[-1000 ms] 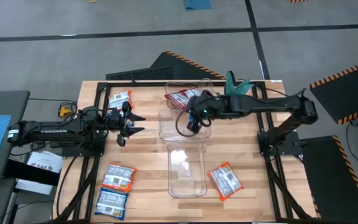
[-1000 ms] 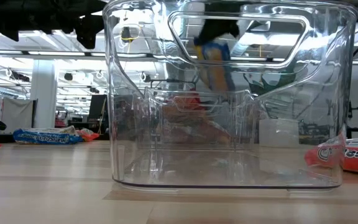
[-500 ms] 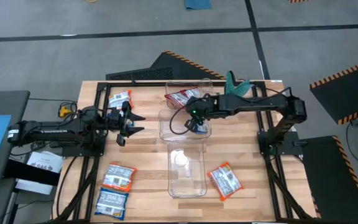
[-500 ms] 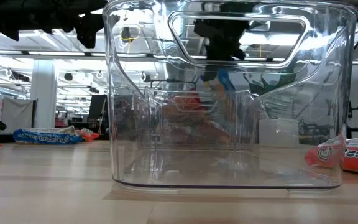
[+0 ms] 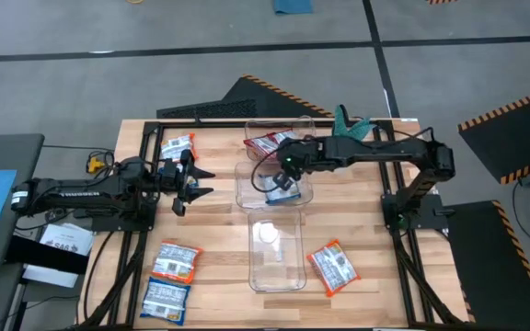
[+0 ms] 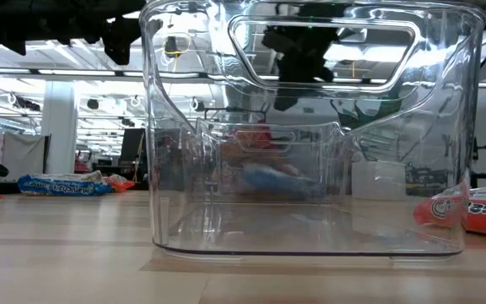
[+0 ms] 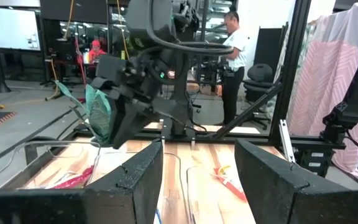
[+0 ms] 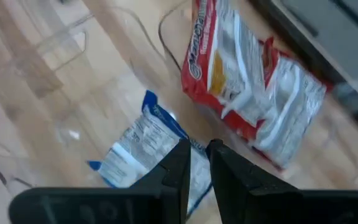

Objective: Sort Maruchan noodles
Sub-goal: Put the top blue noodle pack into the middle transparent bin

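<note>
A blue-and-white noodle packet [image 5: 282,193] [image 8: 143,148] lies loose inside the middle clear bin [image 5: 242,187], right under my right gripper [image 5: 280,178] [image 8: 199,165]. That gripper points down into the bin, its fingers a little apart with nothing between them. A red packet [image 5: 267,144] [image 8: 253,99] lies flat in the far clear bin [image 5: 304,123]. In the low view the blue packet [image 6: 268,177] shows blurred through the bin walls. My left gripper [image 5: 205,181] [image 7: 197,180] waits open at the table's left side.
The near clear bin [image 5: 256,267] [image 6: 167,169] stands in line with the other two. A blue-and-white packet and an orange one lie at the near left, another [image 5: 178,144] at the far left. An orange packet [image 5: 334,268] lies near right. A person [image 7: 234,56] stands beyond the table.
My right gripper has sunk toward the middle bin and tipped further down, with the blue-and-white packet now loose below it. It has let go: the packet has fallen from the fingers into the middle bin.
</note>
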`<state>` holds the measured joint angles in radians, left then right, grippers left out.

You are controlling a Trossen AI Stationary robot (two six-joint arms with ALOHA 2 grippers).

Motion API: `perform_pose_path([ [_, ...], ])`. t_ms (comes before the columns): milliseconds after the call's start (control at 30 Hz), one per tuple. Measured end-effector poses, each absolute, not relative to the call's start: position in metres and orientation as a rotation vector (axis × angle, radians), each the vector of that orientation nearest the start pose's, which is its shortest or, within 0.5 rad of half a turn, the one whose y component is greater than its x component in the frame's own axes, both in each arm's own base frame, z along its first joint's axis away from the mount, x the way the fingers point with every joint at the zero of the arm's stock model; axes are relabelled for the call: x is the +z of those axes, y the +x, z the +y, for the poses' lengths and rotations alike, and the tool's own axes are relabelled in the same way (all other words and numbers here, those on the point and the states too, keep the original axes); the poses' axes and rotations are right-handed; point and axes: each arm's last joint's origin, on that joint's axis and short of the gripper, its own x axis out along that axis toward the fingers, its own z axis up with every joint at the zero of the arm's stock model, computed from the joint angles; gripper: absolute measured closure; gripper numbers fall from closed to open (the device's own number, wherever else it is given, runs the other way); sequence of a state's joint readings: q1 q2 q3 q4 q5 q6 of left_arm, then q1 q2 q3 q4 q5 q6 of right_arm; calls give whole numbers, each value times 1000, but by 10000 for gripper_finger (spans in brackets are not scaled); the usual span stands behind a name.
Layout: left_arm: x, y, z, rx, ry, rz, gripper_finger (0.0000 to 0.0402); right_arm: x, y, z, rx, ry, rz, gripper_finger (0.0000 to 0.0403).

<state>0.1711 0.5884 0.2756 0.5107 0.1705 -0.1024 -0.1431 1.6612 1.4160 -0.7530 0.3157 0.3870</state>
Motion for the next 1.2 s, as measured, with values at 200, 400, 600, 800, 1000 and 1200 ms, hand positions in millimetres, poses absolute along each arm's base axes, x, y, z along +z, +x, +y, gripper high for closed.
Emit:
perform_pose_path([
  [200, 251, 145, 20, -7, -68, -195, 217, 303, 327, -51, -595, 260, 892, 293],
  [400, 251, 145, 20, -6, -66, -197, 217, 319, 318, -37, -569, 232, 849, 285],
  [600, 251, 145, 20, -5, -66, -195, 217, 321, 317, -31, -549, 222, 841, 285],
  [800, 251, 145, 20, -3, -66, -195, 217, 321, 317, -32, -553, 224, 840, 285],
  [1000, 250, 145, 20, -2, -58, -194, 217, 321, 316, -33, -550, 211, 845, 285],
  [1200, 250, 145, 20, -2, -58, -193, 217, 317, 310, -32, -558, 196, 929, 285],
])
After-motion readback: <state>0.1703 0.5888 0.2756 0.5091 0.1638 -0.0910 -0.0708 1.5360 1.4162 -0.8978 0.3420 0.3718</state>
